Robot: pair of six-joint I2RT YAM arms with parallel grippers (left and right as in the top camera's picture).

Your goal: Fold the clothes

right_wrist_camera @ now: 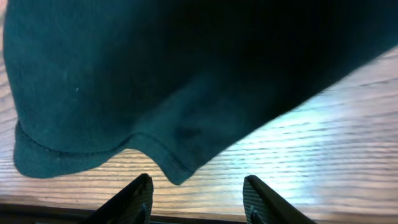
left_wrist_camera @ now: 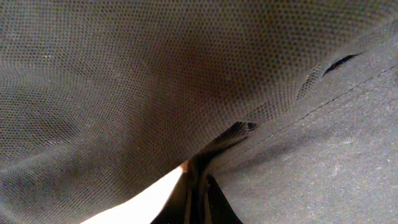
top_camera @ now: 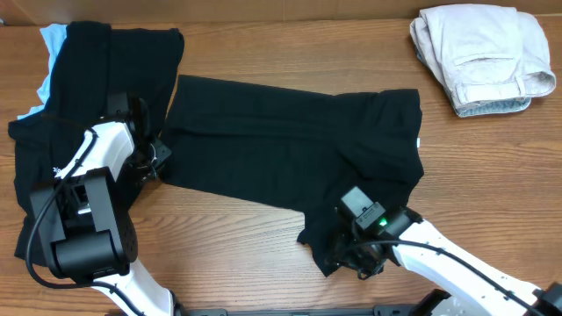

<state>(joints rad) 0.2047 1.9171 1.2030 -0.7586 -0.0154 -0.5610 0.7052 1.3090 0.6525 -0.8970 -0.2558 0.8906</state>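
Note:
A black short-sleeved tee (top_camera: 290, 149) lies spread across the middle of the table, with a small white tag (top_camera: 418, 143) at its right edge. A second black garment (top_camera: 88, 79) lies at the left. My left gripper (top_camera: 154, 160) is at the tee's left edge. In the left wrist view its jaws (left_wrist_camera: 199, 190) are shut on a pinch of black fabric (left_wrist_camera: 186, 81) that fills the frame. My right gripper (top_camera: 358, 256) is at the tee's front hem. It is open (right_wrist_camera: 198, 194), with a hanging corner of the tee (right_wrist_camera: 177, 171) just above the gap between its fingers.
A light blue cloth (top_camera: 53, 42) shows under the left black garment. A folded off-white garment (top_camera: 483, 57) lies at the back right. The wooden table (top_camera: 492, 175) is bare to the right of the tee. The table's front edge shows in the right wrist view (right_wrist_camera: 62, 208).

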